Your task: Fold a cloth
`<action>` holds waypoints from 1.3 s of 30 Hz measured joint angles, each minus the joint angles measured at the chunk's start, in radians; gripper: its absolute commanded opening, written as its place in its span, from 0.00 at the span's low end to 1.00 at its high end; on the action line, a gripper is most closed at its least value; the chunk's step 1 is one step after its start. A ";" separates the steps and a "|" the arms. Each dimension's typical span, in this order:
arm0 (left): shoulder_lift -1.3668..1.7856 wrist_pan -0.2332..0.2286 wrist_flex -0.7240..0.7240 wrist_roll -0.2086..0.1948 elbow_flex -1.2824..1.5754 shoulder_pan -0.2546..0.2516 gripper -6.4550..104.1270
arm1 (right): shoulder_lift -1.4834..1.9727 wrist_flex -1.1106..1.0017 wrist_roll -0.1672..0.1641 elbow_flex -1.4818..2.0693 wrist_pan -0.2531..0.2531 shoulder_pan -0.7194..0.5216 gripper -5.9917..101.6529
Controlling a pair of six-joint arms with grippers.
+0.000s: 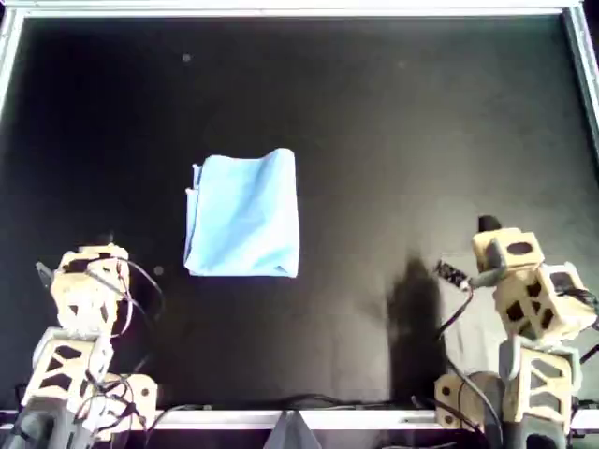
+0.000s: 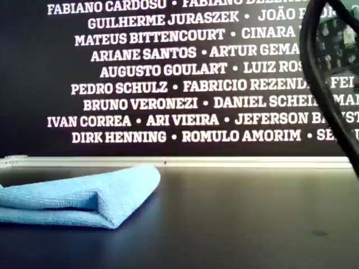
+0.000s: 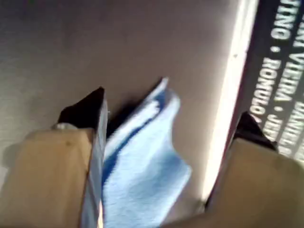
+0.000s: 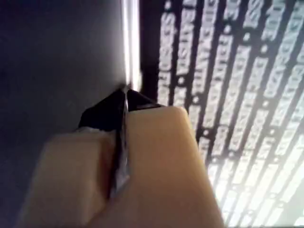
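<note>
The cloth (image 1: 243, 216) lies folded on the black table (image 1: 393, 140), a little toward the overhead view's left of centre, its layers stacked into a tidy upright rectangle. In the exterior view it sits low at that view's left, the fold rounded and facing right, in front of a dark wall of white names (image 2: 185, 73). My left gripper (image 1: 94, 265) hangs near the overhead view's lower left, well apart from the cloth and touching nothing; my left fingers (image 3: 88, 111) stand spread wide, and between them I see the cloth ahead of me, not in my grasp. My right gripper (image 1: 489, 227) rests at the overhead view's lower right, far from the cloth, its fingers (image 4: 111, 114) pressed together with nothing between them.
</note>
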 measured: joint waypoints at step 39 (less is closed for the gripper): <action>0.252 0.006 0.614 0.005 -0.080 0.000 0.91 | 0.049 0.104 0.015 0.000 -0.020 0.002 0.04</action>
